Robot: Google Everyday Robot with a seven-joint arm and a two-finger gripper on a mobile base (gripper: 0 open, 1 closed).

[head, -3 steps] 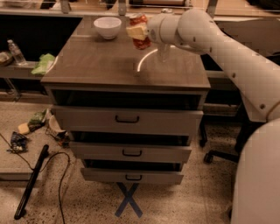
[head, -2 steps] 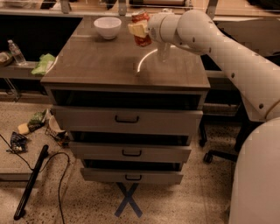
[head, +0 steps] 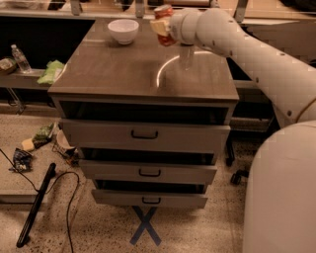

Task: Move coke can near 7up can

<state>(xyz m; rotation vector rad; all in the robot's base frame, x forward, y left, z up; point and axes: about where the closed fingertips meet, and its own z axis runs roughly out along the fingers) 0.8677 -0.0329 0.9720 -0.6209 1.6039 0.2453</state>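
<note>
1. The gripper (head: pixel 161 27) is clenched on the coke can (head: pixel 163 12), holding it upright over the table's far edge, right of the middle
2. The white arm (head: pixel 247 47) reaches in across the far right corner
3. A white bowl (head: pixel 123 30) sits near the far edge, left of the can (well apart from it)
4. The table (head: pixel 113 74) has three drawers (head: pixel 144 134) below its front edge, each partly open

- You are looking at a robot test lab or workshop: a blue tape cross (head: pixel 145 226) marks the speckled floor (head: pixel 103 234) in front of a drawer cabinet (head: pixel 143 74).
- A loose cable (head: pixel 69 207) and wrappers (head: pixel 42 136) lie on the floor to the left.
- Your gripper (head: pixel 163 27) clasps the coke can (head: pixel 168 39) above the cabinet's far edge.
</note>
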